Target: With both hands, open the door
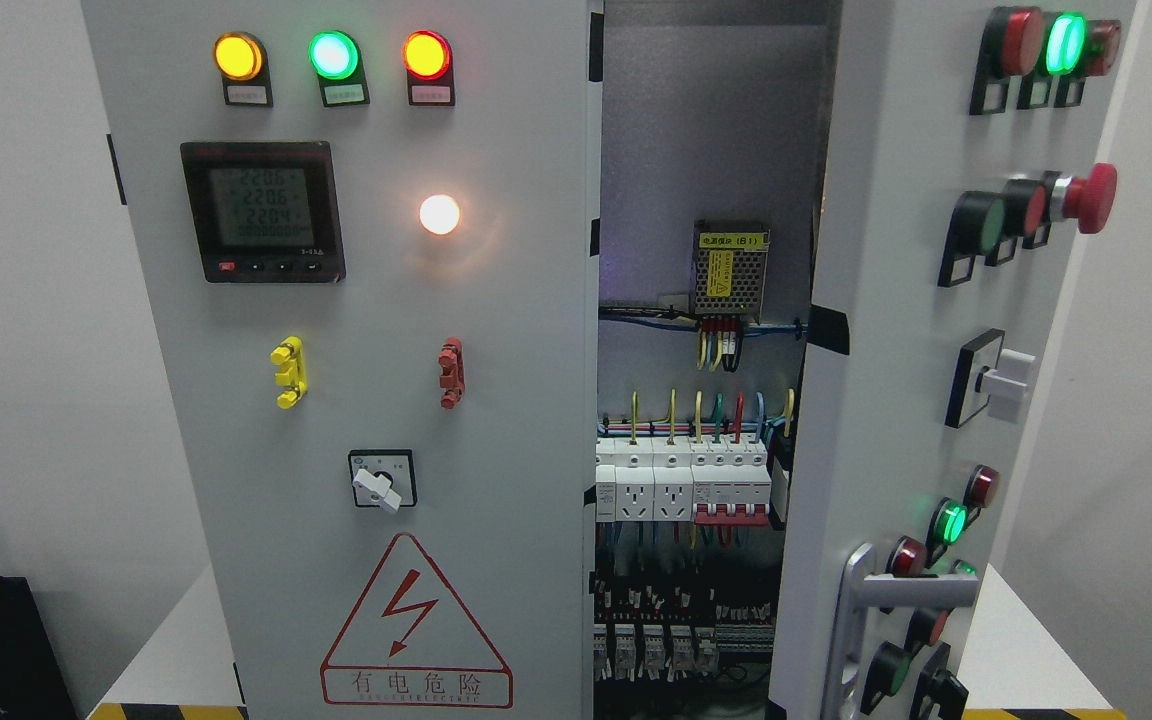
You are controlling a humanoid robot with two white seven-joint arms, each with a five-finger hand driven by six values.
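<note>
Head view: neither hand shows anywhere, so the state of the fingers cannot be told, and no place can be given relative to them. The right door (936, 330) stands swung open, at an angle to the camera, its handle (861, 620) cut off by the bottom edge. The left door (356, 380) sits closed, lamps lit, meter digits too blurred to read. Between them, the breakers (681, 480) show; the lower wiring sinks into shadow.

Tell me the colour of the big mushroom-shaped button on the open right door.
Red. The mushroom button sticks out from the open door; the head view shows it clearly.
</note>
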